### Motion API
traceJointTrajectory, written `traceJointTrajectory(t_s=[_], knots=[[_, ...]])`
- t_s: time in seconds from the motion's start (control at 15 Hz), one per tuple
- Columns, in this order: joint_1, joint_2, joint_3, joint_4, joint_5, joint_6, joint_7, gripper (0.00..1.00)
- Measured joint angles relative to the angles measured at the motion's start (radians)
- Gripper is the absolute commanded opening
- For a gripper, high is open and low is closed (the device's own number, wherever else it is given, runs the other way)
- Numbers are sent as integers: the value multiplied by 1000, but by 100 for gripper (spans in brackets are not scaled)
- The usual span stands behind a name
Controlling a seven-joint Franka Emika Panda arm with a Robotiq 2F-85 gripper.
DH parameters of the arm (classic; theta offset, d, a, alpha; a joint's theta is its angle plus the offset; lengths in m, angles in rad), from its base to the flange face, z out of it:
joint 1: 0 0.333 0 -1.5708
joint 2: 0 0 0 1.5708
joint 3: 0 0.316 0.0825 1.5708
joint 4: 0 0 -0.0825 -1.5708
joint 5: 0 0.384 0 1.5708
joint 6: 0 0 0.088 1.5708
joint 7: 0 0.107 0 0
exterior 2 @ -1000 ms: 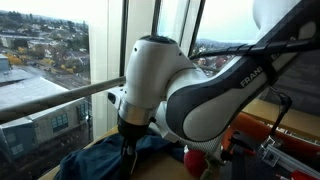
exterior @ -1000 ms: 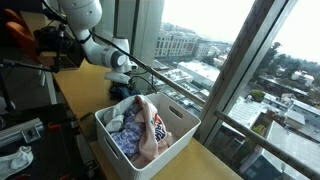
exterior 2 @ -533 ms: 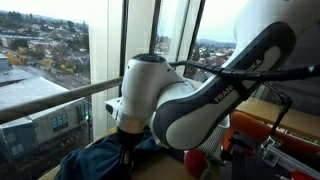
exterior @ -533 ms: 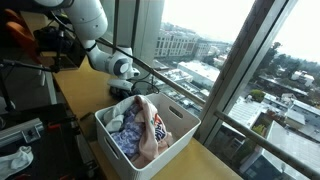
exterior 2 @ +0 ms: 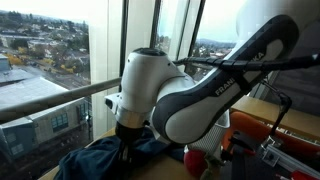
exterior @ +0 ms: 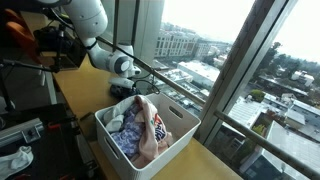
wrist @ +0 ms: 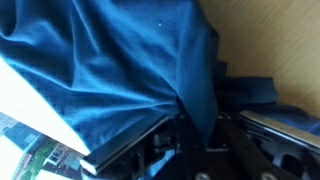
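Looking first at an exterior view, the pincer points down at the far corner of a white basket that stands on the bench beside the window. A pink garment lies heaped in the basket, well apart from the pincer. The fingertips are hidden among the cloth here.

In an exterior view from close by, the arm's large joint fills the frame. The pincer reaches straight down into a blue garment bunched directly under it.

In the wrist view, the blue garment covers most of the picture. One fold runs lengthwise from the bulk of the cloth down into the pincer. The jaws stand narrow, with that fold pinched between them, so the pincer reads as clamped on the blue garment. The bulk of the garment lies to one side of the fold; bare bench shows on the other.
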Motion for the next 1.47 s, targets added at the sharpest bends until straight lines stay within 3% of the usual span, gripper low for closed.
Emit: traceJointTrajectory(t_s=[0.33, 0.87, 1.47], knots=[[0, -117, -24, -73, -1, -2, 6, 3], [-13, -448, -89, -250, -19, -71, 24, 3], [-153, -815, -123, -342, -59, -249, 19, 3]])
